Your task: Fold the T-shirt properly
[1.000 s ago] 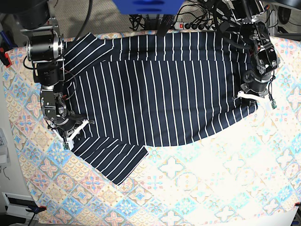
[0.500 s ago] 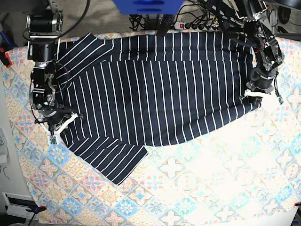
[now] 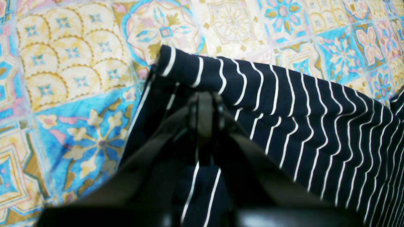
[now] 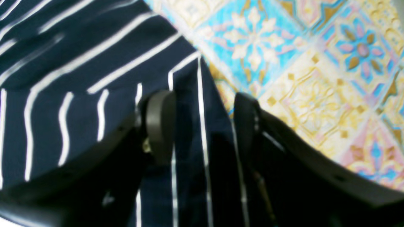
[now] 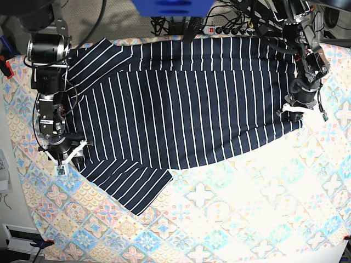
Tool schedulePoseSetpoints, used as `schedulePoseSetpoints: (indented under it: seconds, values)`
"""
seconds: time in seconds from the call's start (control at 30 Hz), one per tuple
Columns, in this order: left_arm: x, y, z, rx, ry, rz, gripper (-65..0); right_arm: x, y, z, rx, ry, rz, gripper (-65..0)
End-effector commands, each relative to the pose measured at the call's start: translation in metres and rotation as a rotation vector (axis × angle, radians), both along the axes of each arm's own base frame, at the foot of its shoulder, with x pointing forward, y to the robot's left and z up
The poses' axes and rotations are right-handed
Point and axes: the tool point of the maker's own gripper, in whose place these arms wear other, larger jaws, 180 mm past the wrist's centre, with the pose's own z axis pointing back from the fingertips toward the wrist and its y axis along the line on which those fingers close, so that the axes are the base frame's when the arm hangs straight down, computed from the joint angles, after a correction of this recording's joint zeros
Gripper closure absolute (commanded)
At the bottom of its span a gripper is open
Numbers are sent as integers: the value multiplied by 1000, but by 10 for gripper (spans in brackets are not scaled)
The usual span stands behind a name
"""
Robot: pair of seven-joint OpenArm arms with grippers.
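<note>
The dark navy pinstriped T-shirt lies spread across the far half of the table, one sleeve pointing toward the near left. My left gripper is at the shirt's right edge in the base view. Its wrist view shows the left gripper shut on a pinched fold of the T-shirt. My right gripper is at the shirt's left edge. In the right wrist view the right gripper stands open, with the edge of the T-shirt lying loose between its fingers.
A pastel tile-patterned cloth covers the table under the shirt. Orange clamps hold it at the left edge. A power strip and cables lie behind the table, under a blue mount.
My right gripper has drawn the shirt's left edge outward to the left, then opened and let the fabric go. My left gripper has shifted slightly right, still pinching the fold.
</note>
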Motion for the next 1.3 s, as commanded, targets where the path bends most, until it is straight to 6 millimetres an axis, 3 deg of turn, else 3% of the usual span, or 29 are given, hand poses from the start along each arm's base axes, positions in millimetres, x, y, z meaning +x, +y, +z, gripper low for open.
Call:
schedulePoseSetpoints:
  seconds: [0.0, 0.2, 0.33, 0.43, 0.67, 0.83, 0.9, 1.13, 1.27]
  values:
    - [8, 5, 13, 24, -43, -3, 0, 23, -10, 27, -1, -87, -13, -312]
    - [7, 5, 13, 23, -44, 0, 0, 20, -21, 17, 11, -75, -42, -365]
    - [7, 5, 13, 22, -44, 1, 0, 19, -22, 17, 10, -73, -41, -357]
    - [7, 5, 13, 22, -44, 1, 0, 19, -20, 16, 17, -70, -31, -303]
    - [7, 5, 13, 22, -44, 2, 0, 12, 8, 6, 103, -32, 68, -153]
    - [8, 8, 15, 29, -49, 3, 0, 10, 9, 3, 106, -25, 68, -7]
    - [9, 9, 17, 33, -54, 4, 0, 10, 9, 3, 103, -17, 69, -4]
    - [8, 56, 39, 79, -100, 116, 0, 9, 8, 2, 103, -8, 69, -7]
    - [13, 76, 33, 73, -84, 152, -2, 9, 8, 2, 103, -8, 69, -7]
